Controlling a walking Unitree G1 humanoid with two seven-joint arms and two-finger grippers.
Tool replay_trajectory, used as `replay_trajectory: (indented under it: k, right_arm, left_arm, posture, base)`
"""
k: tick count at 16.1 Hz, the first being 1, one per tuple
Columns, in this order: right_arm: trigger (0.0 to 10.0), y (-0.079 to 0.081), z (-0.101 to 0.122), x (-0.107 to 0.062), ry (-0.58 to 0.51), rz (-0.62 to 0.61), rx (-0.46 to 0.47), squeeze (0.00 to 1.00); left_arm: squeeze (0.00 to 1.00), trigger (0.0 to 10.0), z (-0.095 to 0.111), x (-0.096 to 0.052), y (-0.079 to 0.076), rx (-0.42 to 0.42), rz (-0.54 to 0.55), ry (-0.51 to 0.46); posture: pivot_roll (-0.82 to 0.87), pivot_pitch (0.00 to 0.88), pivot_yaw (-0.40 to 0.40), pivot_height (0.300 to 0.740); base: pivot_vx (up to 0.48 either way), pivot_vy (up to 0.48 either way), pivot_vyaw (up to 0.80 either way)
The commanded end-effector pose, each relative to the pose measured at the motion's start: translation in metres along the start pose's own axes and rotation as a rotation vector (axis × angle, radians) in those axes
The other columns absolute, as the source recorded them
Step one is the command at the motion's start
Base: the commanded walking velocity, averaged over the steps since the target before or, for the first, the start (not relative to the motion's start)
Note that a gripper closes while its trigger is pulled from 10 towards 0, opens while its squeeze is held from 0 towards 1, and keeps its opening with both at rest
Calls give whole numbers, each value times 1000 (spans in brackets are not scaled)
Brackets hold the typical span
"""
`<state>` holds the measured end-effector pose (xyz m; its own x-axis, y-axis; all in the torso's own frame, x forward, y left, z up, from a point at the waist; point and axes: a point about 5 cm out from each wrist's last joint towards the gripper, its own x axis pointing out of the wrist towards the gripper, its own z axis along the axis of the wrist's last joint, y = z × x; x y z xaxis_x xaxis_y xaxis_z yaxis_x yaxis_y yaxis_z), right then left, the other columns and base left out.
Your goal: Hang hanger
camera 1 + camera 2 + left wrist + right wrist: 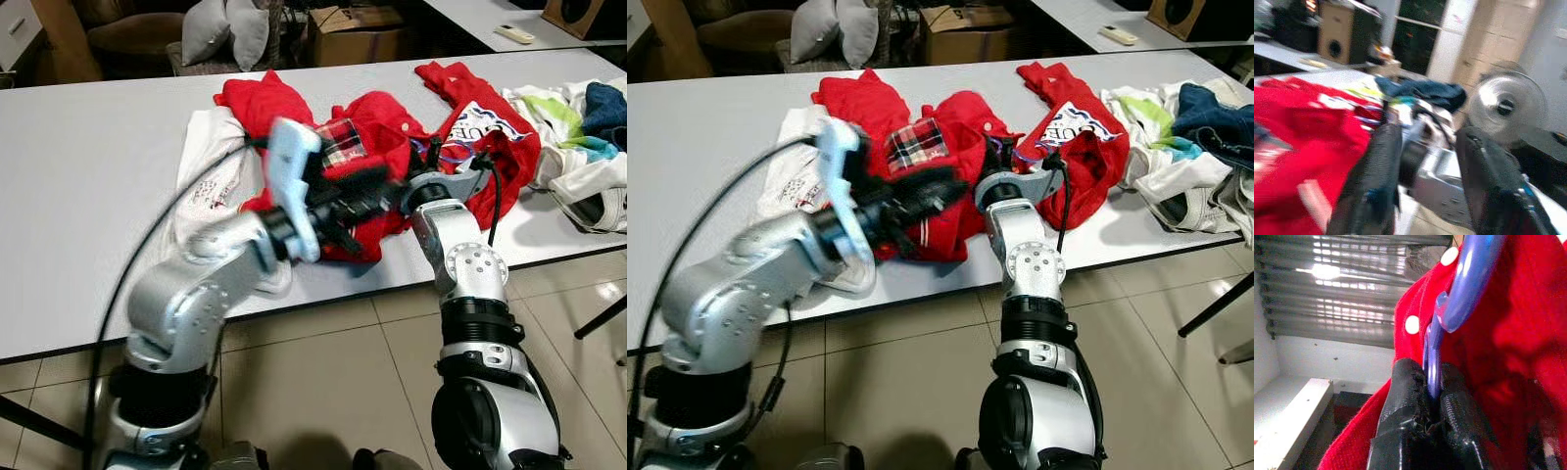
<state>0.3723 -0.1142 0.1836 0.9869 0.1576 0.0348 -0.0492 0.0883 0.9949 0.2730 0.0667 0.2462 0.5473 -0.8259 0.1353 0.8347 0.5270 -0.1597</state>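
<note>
Red cloth covers the middle of the white tabletop (88, 186), and I work across it from the near edge. My left end effector (343, 208) sweeps in blurred over the red shirt (382, 127); in its wrist view the fingers (1371, 186) stand well apart with nothing between them. Further right, my right end effector (1425, 396) has its jaws closed tight on the blue hanger (1469, 279), which sits inside that shirt's collar. So the hanger lies at my right end effector already, its hook rising away from the fingers. I judge the right arm carries the lift, while the left can steady the cloth.
</note>
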Motion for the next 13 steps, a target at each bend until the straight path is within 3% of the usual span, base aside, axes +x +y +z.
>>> replay_trajectory:
  k: [1, 2, 4, 5, 6, 7, 9, 10, 11, 13]
  right_arm:
    - [10000, 9, 3, -3, -9, 51, 8, 0]
    - [10000, 20, 7, -7, 3, 124, -46, 0]
    - [10000, 41, 15, -14, 7, 223, -169, 0]
    - [10000, 50, 18, -17, -9, 270, -222, 0]
    - [10000, 70, 24, -24, -28, 356, -327, 0]
    - [10000, 90, 28, -31, -38, 421, -444, 0]
    - [10000, 115, 36, -43, -51, 516, -447, 0]
    - [10000, 125, 39, -47, -66, 553, -528, 0]
    - [10000, 134, 41, -50, -86, 584, -529, 0]
    - [10000, 177, 66, -65, -219, 697, -529, 0]
  left_arm:
    - [1000, 10000, 7, -8, 10, 35, 91, -31]
    - [1000, 10000, 11, -20, 28, 59, 240, -55]
    - [1000, 10000, 14, -43, 52, 73, 424, -54]
    - [1000, 10000, 14, -50, 58, 87, 474, -43]
    - [1000, 10000, 12, -65, 65, 101, 551, -19]
    - [1000, 10000, 10, -77, 68, 127, 603, 5]
    - [1000, 10000, 4, -88, 62, 130, 619, 21]
    - [1000, 10000, 1, -91, 58, 136, 622, 38]
    - [1000, 10000, -1, -93, 57, 133, 628, 43]
    - [1000, 10000, -5, -97, 50, 129, 657, 28]
  posture:
    - [53, 21, -29, 740]
    - [53, 20, -28, 740]
    - [51, 25, -24, 740]
    - [51, 26, -24, 740]
    - [51, 26, -24, 740]
    - [54, 34, -27, 740]
    - [57, 42, -31, 740]
    - [58, 43, -29, 740]
    - [59, 44, -28, 740]
    - [61, 57, -35, 740]
  base:
    - [0, 0, 0]
    - [0, 0, 0]
    - [0, 0, 800]
    - [0, 0, 800]
    - [0, 0, 800]
    - [0, 0, 794]
    - [0, 0, 787]
    - [0, 0, 788]
    - [0, 0, 794]
    - [0, 0, 797]
